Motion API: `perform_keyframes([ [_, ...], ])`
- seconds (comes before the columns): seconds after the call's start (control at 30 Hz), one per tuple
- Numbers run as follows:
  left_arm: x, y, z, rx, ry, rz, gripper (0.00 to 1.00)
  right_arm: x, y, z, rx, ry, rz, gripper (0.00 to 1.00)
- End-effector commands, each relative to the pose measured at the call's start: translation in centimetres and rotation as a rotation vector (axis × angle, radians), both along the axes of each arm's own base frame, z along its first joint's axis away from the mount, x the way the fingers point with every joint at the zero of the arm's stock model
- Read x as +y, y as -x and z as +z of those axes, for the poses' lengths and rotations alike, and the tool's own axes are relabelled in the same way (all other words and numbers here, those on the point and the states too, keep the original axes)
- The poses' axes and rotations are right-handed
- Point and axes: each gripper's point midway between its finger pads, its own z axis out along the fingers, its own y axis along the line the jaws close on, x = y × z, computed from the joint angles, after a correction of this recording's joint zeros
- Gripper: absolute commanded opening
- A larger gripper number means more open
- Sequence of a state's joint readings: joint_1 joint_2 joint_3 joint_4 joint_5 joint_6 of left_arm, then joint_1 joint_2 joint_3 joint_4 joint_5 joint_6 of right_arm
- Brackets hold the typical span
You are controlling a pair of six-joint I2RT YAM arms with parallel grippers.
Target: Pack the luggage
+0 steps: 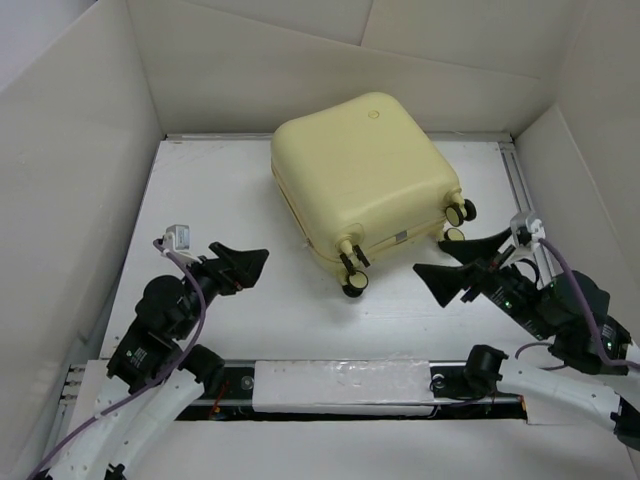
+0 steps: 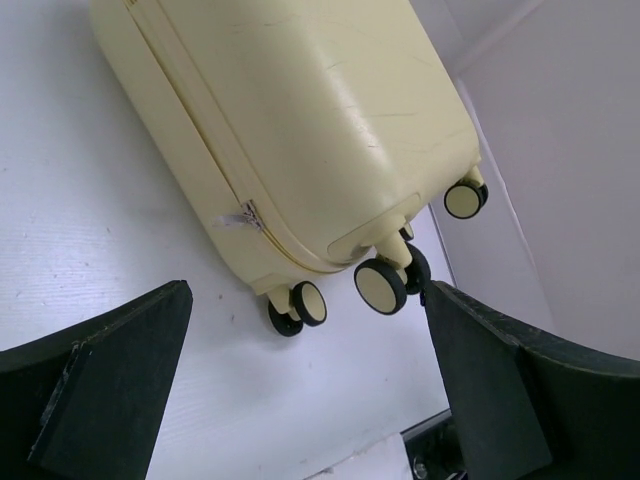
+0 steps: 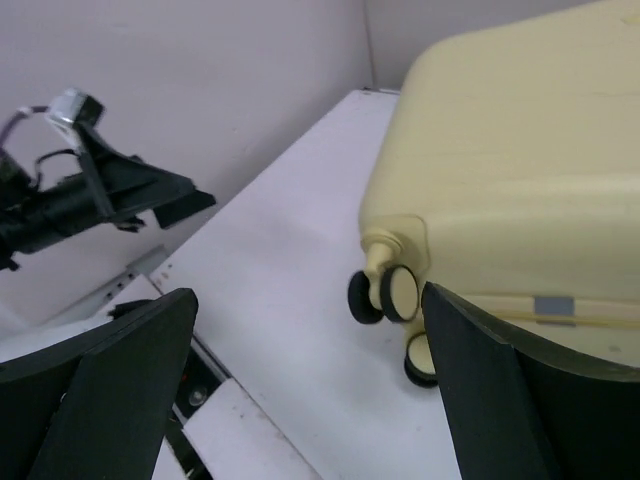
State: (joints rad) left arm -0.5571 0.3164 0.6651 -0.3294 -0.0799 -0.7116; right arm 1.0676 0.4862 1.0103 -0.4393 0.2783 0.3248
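Note:
The pale yellow luggage (image 1: pixel 360 175) lies flat and closed at the back middle of the table, its caster wheels (image 1: pixel 353 284) toward me and a small round emblem on top. It also shows in the left wrist view (image 2: pixel 300 110) and in the right wrist view (image 3: pixel 510 180). Its zipper pull (image 2: pixel 240 217) hangs on the side seam. My left gripper (image 1: pixel 240 264) is open and empty, left of the wheels. My right gripper (image 1: pixel 462 264) is open and empty, just right of the wheels.
White cardboard walls (image 1: pixel 70 170) enclose the table on the left, back and right. A black rail with a white taped strip (image 1: pixel 340 384) runs along the near edge between the arm bases.

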Motion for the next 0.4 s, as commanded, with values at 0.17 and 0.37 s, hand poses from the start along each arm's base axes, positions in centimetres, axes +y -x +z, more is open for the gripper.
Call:
perform_keyframes([
  [0.17, 0.0, 0.6, 1.2, 0.012, -0.062, -0.033, 1.00, -3.0, -2.7, -11.2, 0.196, 0.154, -0.261, 1.00],
  [0.37, 1.4, -1.3, -0.7, 0.092, -0.183, 0.074, 1.00, -1.0, -3.4, -14.8, 0.223, 0.214, -0.242, 1.00],
])
